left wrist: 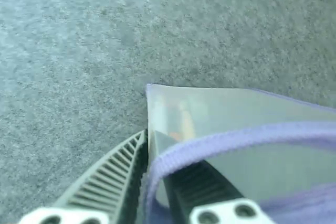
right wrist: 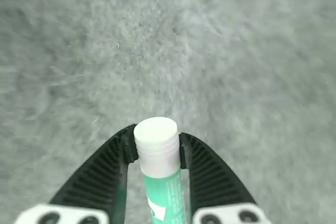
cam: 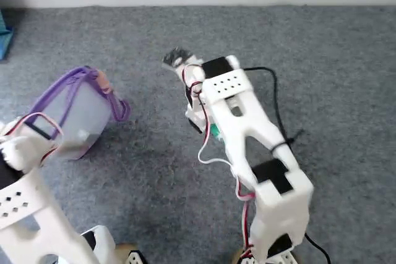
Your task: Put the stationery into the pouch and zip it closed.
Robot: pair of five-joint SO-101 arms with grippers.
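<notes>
Over carpet [right wrist: 236, 51], right arm [cam: 247, 128] stretches forward, tool [right wrist: 156, 137] clamping glue stick [right wrist: 160, 182].

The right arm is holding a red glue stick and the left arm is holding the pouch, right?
No, the glue stick is green, not red; the right wrist view shows it. The right end effector does grip it, and the left end effector holds the pouch.
</notes>
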